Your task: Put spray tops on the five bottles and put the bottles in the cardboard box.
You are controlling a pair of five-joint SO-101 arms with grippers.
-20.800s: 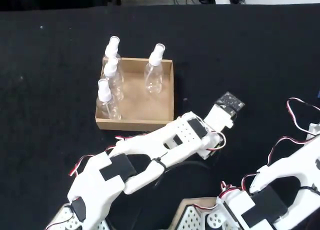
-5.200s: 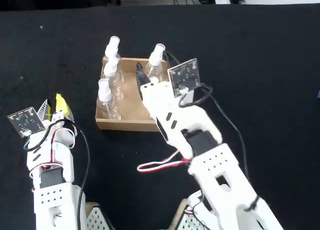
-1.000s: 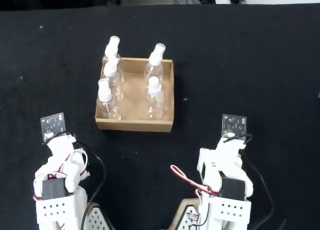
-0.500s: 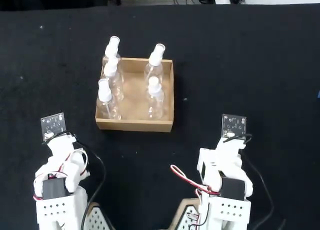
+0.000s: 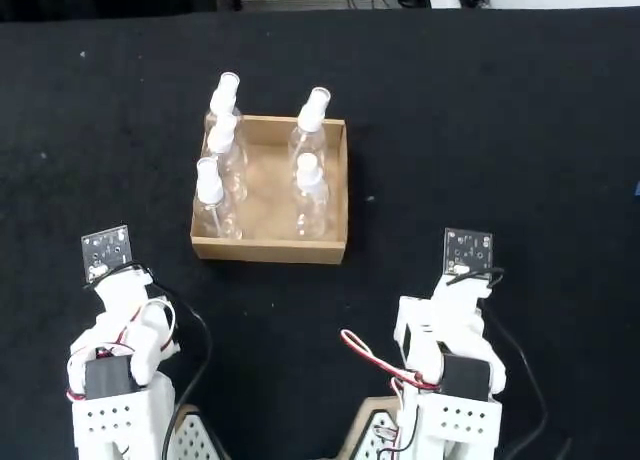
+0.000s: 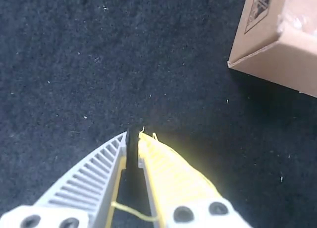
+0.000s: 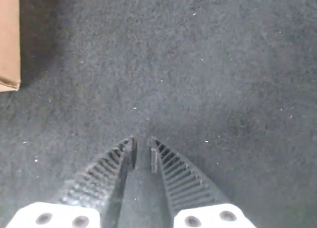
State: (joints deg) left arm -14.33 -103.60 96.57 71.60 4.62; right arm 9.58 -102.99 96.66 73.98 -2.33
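Left wrist view: box (image 6: 270, 34) beyond hand (image 6: 133, 135)

We saw the table (image 5: 500, 130) covered in black matt cloth, rough-napped and flecked with lint. The cardboard box (image 5: 268, 248) was plain brown paperboard, dull. The bottles (image 5: 310, 208) were clear glossy plastic, their spray tops (image 5: 209, 180) smooth white plastic. The left gripper (image 6: 132, 138) was ribbed grey and yellow plastic, the right gripper (image 7: 141, 152) ribbed black plastic.

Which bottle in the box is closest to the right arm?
The front bottle of the two-bottle column, on the side of the cardboard box toward the right arm; the other four stand farther back or across the box.
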